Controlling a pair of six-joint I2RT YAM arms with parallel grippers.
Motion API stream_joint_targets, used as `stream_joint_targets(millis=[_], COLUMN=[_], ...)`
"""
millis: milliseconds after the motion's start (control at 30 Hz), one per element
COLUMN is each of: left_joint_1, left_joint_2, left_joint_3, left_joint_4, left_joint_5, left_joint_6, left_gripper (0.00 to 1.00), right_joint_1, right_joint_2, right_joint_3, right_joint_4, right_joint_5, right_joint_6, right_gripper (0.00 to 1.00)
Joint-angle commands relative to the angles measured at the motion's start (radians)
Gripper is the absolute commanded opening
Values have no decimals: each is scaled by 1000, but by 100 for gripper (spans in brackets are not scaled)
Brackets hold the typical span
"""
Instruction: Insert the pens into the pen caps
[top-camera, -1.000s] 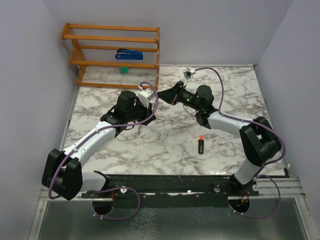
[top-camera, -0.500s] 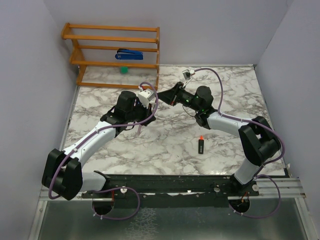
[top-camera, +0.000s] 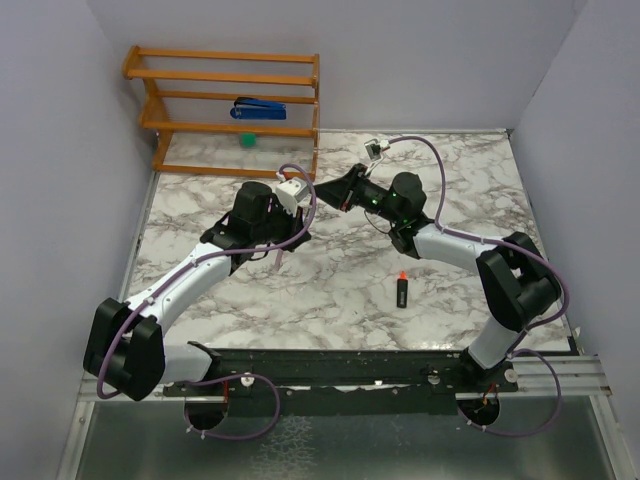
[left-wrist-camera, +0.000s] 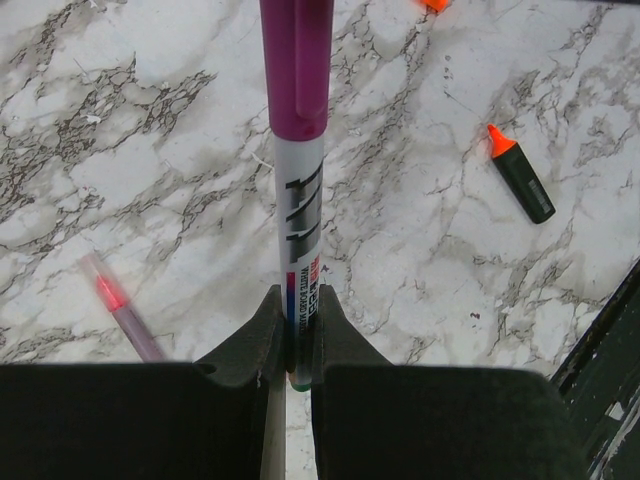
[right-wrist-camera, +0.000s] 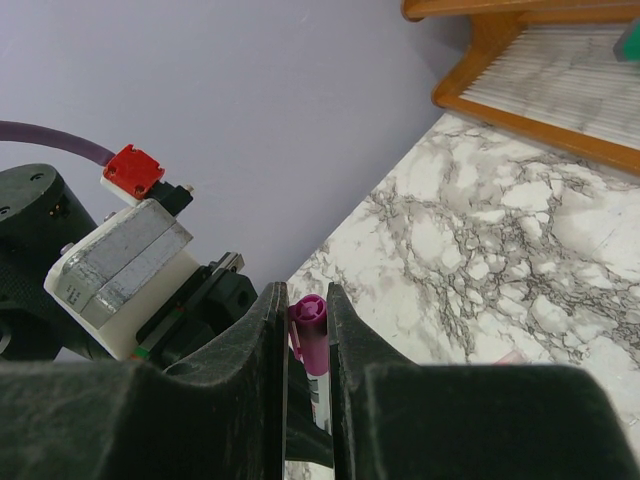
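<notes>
Left claw (left-wrist-camera: 297, 320) is pinching shut on the printed tail end of the silver-grey pen (left-wrist-camera: 298, 220), so the writing end is sticking out free, away from the fingers. Right claw (right-wrist-camera: 306, 302) is gripping the magenta cap (left-wrist-camera: 296, 60) from the opposite side, jaws only slightly apart, just the cap's width. We are holding both in the air above the table (left-wrist-camera: 150, 120), one part per claw, so they are lining up on one axis and can be pushed together. The cap is already sitting over the pen's front end. We are judging this as mid-insertion or just seated, and we cannot tell whether it is pressed fully home.

Moving outward: the pink pen (left-wrist-camera: 118, 310) is lying flat on the table below and left of the held pen, with its clear, pale pink cap on. The black marker (left-wrist-camera: 522, 178) is lying well apart on the right, orange tip bare. The orange cap (left-wrist-camera: 433, 4) is peeking in at the top edge of the left wrist view, near the marker but not touching it.

At the back, the wooden rack (top-camera: 230, 95) is holding the blue stapler (top-camera: 258, 107), with the green ball (top-camera: 247, 140) on the shelf just below it. Both are far from the work. Nothing is blocking the push. The tight spot is the two wrists crowding each other.
</notes>
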Motion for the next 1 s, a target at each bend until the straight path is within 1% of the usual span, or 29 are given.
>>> stream_joint_targets(millis=[0, 533, 967], left_joint_1=[20, 21, 21], left_joint_2=[-40, -21, 62], left_joint_3=[69, 80, 135], left_joint_4=[272, 280, 200], left_joint_5=[-74, -66, 7], left_joint_6=[-21, -25, -21], left_gripper=[0, 0, 0], right_joint_1=[82, 82, 82], right_joint_2=[41, 49, 54], right_joint_3=[-48, -49, -44], right_joint_4=[-110, -98, -94], right_joint_5=[-171, -177, -181], right_joint_6=[25, 31, 34], right_gripper=[0, 0, 0])
